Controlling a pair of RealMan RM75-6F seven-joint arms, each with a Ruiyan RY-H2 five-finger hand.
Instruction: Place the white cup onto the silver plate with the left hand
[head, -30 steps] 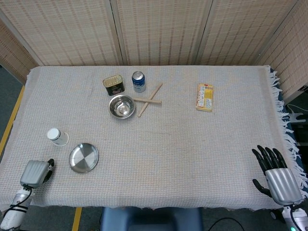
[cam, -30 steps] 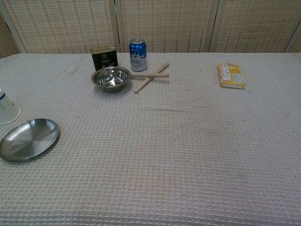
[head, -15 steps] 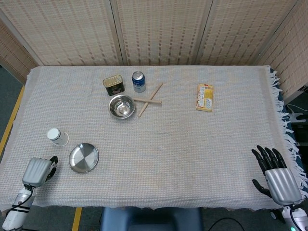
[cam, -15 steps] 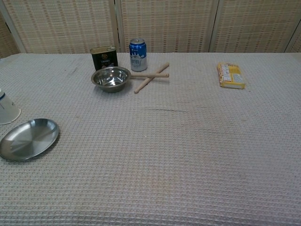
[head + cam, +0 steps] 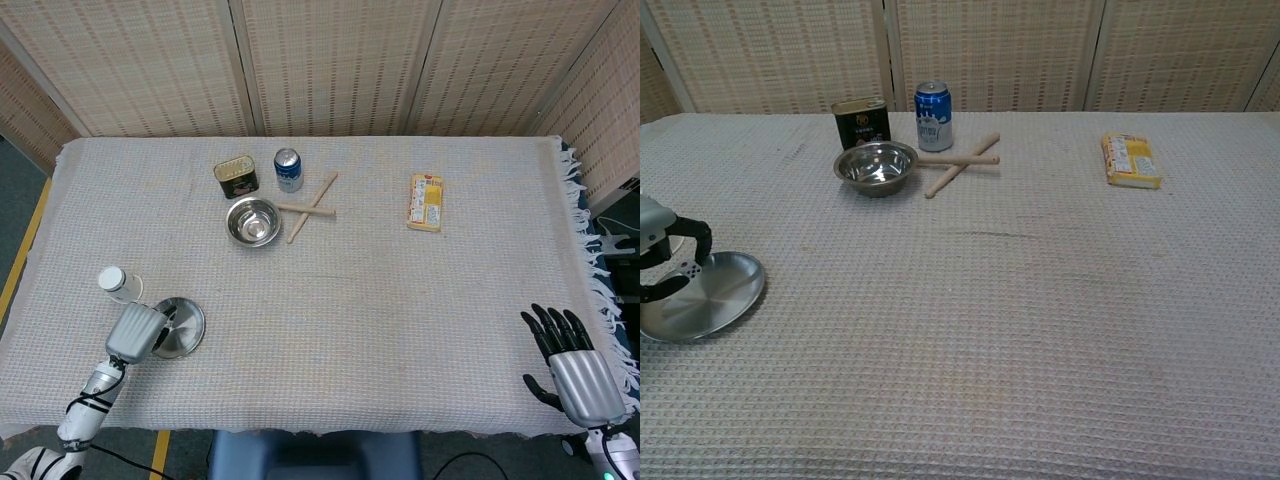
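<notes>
The white cup (image 5: 113,282) stands upside down near the table's left edge, just behind and left of the silver plate (image 5: 186,326). My left hand (image 5: 135,332) hovers over the plate's left rim, in front of the cup and not touching it, with a small white die in its grasp. In the chest view the left hand (image 5: 662,255) enters at the left edge with its dark fingers (image 5: 695,235) curved and apart above the silver plate (image 5: 715,295); the cup is hidden behind it. My right hand (image 5: 573,366) hovers at the table's near right corner, fingers spread.
At the back left stand a steel bowl (image 5: 252,221), a dark tin (image 5: 236,178), a blue can (image 5: 288,169) and two crossed wooden sticks (image 5: 311,208). A yellow packet (image 5: 426,202) lies further right. The table is covered with a grey cloth (image 5: 380,300).
My left hand has risen from the near left table edge and moved forward and right, now over the plate's left rim. Cup, plate and right hand have stayed put.
</notes>
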